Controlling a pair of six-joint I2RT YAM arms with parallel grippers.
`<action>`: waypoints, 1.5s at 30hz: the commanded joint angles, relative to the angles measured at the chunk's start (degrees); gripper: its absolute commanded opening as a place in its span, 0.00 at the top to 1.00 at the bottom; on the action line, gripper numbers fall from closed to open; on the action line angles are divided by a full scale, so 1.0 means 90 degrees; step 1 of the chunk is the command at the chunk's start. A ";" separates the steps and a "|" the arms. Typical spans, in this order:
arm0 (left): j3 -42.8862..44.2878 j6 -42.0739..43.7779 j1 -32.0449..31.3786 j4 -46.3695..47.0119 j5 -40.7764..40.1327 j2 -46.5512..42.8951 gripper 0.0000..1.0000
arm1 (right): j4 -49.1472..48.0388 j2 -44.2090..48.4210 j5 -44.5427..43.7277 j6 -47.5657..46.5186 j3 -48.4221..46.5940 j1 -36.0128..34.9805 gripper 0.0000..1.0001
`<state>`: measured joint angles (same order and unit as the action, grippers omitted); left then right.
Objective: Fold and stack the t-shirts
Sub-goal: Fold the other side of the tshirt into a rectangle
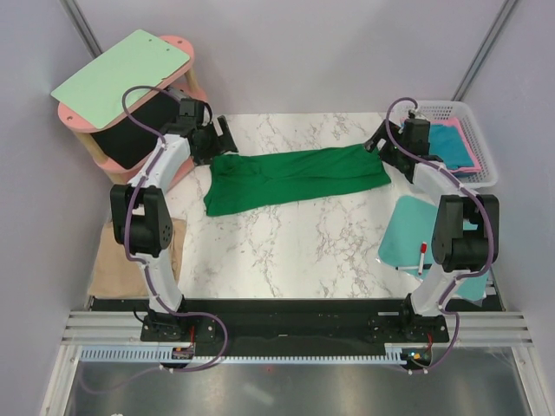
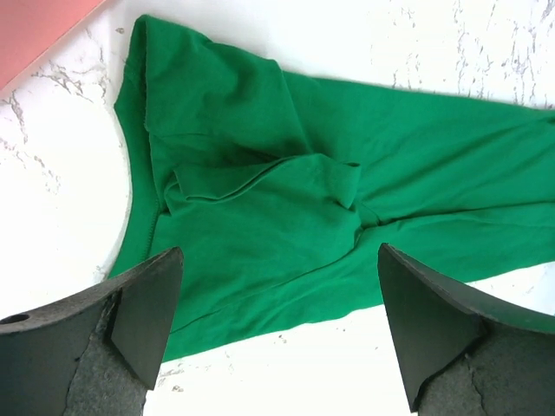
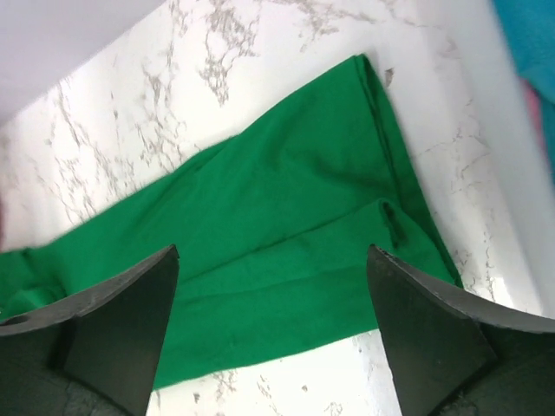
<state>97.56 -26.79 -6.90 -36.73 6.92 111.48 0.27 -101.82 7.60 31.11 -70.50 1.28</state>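
A dark green t-shirt (image 1: pixel 295 178) lies on the marble table, folded lengthwise into a long strip running left to right. My left gripper (image 1: pixel 215 139) hovers open over its left end, with the bunched sleeve cloth (image 2: pixel 260 182) between and beyond the jaws (image 2: pixel 279 253). My right gripper (image 1: pixel 388 143) hovers open over the strip's right end (image 3: pixel 286 234). Neither holds cloth. A teal-blue shirt (image 1: pixel 447 139) and a pink shirt (image 1: pixel 468 159) lie in the basket at the right. A tan-beige shirt (image 1: pixel 130 251) lies flat at the table's front left.
The white basket (image 1: pixel 451 107) stands at the back right. A mint-teal board (image 1: pixel 412 227) with a red marker (image 1: pixel 422 256) lies by the right arm. A pale green clipboard (image 1: pixel 121 74) rests on a pink stool (image 1: pixel 178 42) at the back left.
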 commanded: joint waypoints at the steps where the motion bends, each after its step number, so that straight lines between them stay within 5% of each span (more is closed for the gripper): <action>1: -0.0350 0.0271 -0.0044 0.0038 -0.0066 -0.0657 0.00 | 0.0711 0.0171 -0.0580 -0.0683 -0.0302 -0.0474 0.13; 4: -0.0800 0.0359 -0.0249 0.0068 -0.0114 -0.0931 0.00 | 0.0857 0.0083 -0.0706 -0.0732 -0.0175 -0.0611 0.88; 5: -0.0917 0.0359 -0.0365 0.0077 -0.0153 -0.0980 0.00 | 0.0916 -0.0023 -0.0765 -0.0684 -0.0155 -0.0611 1.00; 30: -0.1406 -0.0002 -0.1060 0.0331 -0.0397 0.0328 0.00 | 0.1425 -0.1352 -0.1224 -0.0664 -0.0760 -0.0650 1.00; 45: -0.1533 0.0115 -0.1060 0.0214 -0.0651 0.0572 0.00 | 0.1346 -0.2026 -0.1869 -0.0576 -0.2273 -0.0640 1.00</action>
<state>84.23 -25.87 -16.25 -35.42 2.90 115.18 13.98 -118.28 -5.56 25.67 -85.10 -4.29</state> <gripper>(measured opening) 0.995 0.007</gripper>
